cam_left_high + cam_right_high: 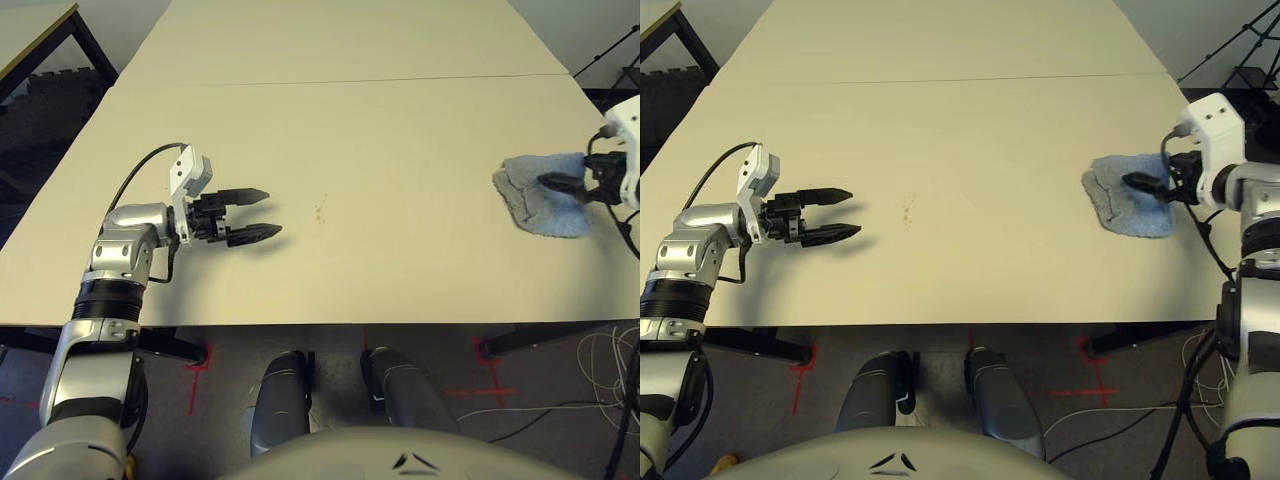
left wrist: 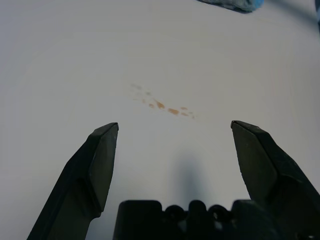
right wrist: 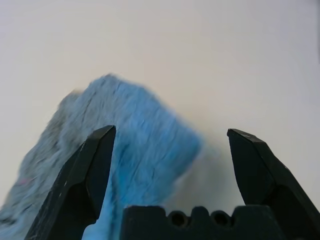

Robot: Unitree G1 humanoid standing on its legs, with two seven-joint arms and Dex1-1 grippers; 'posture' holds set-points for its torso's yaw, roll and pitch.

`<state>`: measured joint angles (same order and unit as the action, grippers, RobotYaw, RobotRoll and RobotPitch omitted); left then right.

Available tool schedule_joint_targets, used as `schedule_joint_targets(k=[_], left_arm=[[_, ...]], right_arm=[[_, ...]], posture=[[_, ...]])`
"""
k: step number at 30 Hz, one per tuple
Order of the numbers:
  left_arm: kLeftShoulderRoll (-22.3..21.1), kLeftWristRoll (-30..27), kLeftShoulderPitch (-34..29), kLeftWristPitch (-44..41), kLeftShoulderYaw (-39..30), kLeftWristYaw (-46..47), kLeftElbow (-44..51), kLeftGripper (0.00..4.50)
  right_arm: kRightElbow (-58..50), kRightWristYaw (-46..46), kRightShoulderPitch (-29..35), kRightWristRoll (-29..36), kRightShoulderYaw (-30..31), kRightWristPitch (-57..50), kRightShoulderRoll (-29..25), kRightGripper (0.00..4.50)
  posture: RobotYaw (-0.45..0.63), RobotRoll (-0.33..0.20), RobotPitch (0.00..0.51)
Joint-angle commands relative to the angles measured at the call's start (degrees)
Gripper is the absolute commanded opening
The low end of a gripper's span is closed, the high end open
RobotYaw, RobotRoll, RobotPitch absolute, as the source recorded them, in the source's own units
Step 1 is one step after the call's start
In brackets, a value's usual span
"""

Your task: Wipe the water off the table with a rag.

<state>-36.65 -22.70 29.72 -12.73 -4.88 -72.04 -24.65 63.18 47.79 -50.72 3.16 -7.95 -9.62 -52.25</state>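
The surface (image 1: 400, 130) is a large pale beige tabletop with a thin seam line running across it, far from the robot. Near the middle of it, a little toward the robot's left side, lies the water (image 1: 320, 209): a small group of amber-brown drops and blotches. In the left wrist view the water (image 2: 161, 105) appears as a short slanted row of drops, lying ahead of the two black fingers and between their lines.

The left claw (image 1: 262, 214) hovers low over the surface on the left side, pointing toward the drops. Its fingers are wide apart and hold nothing. It is near the water but does not touch it; a strip of bare surface separates the fingertips (image 1: 258, 194) from the drops.

The rag (image 1: 1125, 195) is a rumpled light blue-grey cloth lying on the right part of the surface, well apart from the water. The right claw (image 1: 1146, 187) reaches over the rag from the right edge of the surface. In the right wrist view the rag (image 3: 135, 150) sits between and in front of the two fingers (image 3: 90, 170), which are spread wide and do not close on it. Whether the fingertips touch the cloth I cannot tell.
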Motion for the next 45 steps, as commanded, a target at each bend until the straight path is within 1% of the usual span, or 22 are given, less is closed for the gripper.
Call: schedule_joint_targets(k=[1,5,6,8,10,12,17,20,23,27,32,36,40,45], left_arm=[[1.78,-0.59,-1.39,1.51,-3.67,6.48,1.46,4.5],[4.28,0.11,-2.02,4.51,-7.66,15.51,1.02,4.5],[5.0,1.13,-1.85,5.93,-9.04,19.97,-0.15,4.5],[5.74,2.87,-1.53,7.86,-10.5,25.97,-2.08,4.5],[5.27,5.93,-1.05,11.14,-11.38,32.87,-6.25,4.5],[4.54,7.79,-0.55,14.0,-12.18,37.57,-9.96,4.5],[3.86,9.39,2.07,19.73,-14.52,46.31,-17.17,4.5],[3.79,9.61,3.46,21.85,-15.06,48.63,-19.89,4.5],[3.8,9.46,4.57,23.2,-15.44,49.95,-21.38,4.5],[4.13,9.48,5.34,23.55,-14.84,50.01,-22.17,4.5],[4.13,9.79,5.82,24.07,-14.27,49.51,-23.43,4.5],[3.7,9.95,6.28,24.39,-14.29,49.77,-24.25,4.5],[3.43,10.09,6.42,25.04,-14.42,50.37,-24.38,4.5],[2.83,9.38,5.84,24.73,-15.29,50.78,-22.99,4.5]], right_arm=[[-0.65,-4.33,2.97,2.78,-4.46,3.71,-0.48,4.49],[-1.21,-8.76,5.99,7.35,-10.64,7.89,1.42,4.49],[-2.43,-7.88,7.03,10.12,-13.14,9.96,2.95,4.49],[-4.32,-6.39,8.51,13.24,-15.97,12.62,5.01,4.49],[-7.7,-5.6,10.67,15.34,-17.43,14.74,7.66,4.49],[-11.52,-5.14,12.96,16.97,-18.19,16.27,10.18,4.49],[-17.26,-6.93,16.84,19.24,-19.35,19.14,14.99,4.49],[-17.57,-8.25,17.4,19.77,-19.74,20.14,15.75,4.49],[-15.77,-9.52,17.04,19.83,-20.24,21.05,15.15,4.49],[-13.77,-9.46,16.49,19.68,-20.67,21.02,13.71,4.49],[-12.98,-8.95,17.57,19.59,-20.52,20.66,12.63,4.49],[-12.65,-8.65,18.34,19.62,-20.38,20.36,12.39,4.49],[-10.66,-8.88,17.29,19.16,-19.96,20.88,12.58,4.49],[-7.42,-8.56,14.36,18.48,-19.37,21.99,12.33,4.49]], posture=[[-0.21,0.0,0.132],[-0.2,0.0,0.136],[-0.2,0.0,0.136],[-0.19,0.0,0.138],[-0.18,0.0,0.137],[-0.18,0.0,0.137],[-0.17,0.0,0.133],[-0.16,0.0,0.131],[-0.16,0.0,0.133],[-0.17,0.0,0.144],[-0.17,0.0,0.148],[-0.16,0.0,0.149],[-0.14,0.0,0.142],[-0.14,0.0,0.136]])
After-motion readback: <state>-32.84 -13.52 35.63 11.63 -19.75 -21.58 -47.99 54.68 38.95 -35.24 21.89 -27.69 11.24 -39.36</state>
